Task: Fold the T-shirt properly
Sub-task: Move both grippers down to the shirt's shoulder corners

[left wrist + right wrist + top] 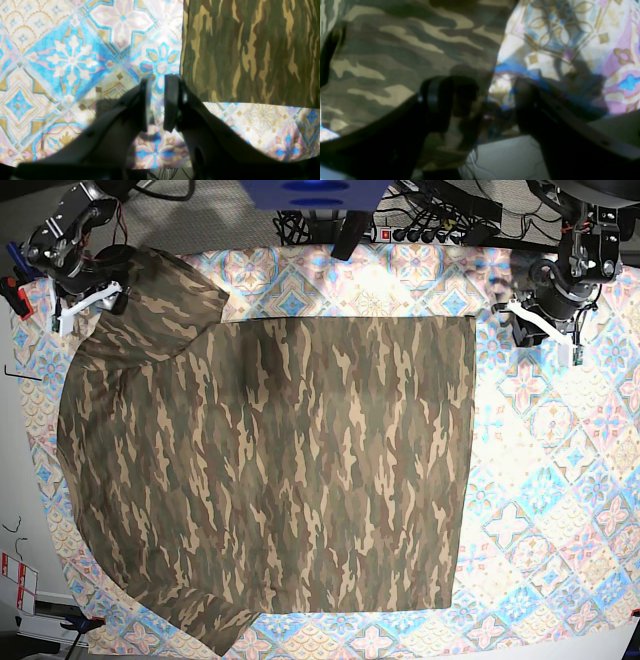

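While T-shirt (270, 470) lies on tablecloth (560, 480), left end effector (157, 102) ajar, empty; right end effector (480, 105) agape astride hem.

Tile-patterned blue-and-cream tablecloth (540, 480) over the table, brightly lit.

Patterned cloth under me, clutter beside it

A tablecloth (560, 480) in blue, cream, pink and gold tile patterns covers the table I work on. Beyond one side edge a power strip (425, 232) lies among dark cables (300, 225). A blue object (318, 192) stands at the top middle.
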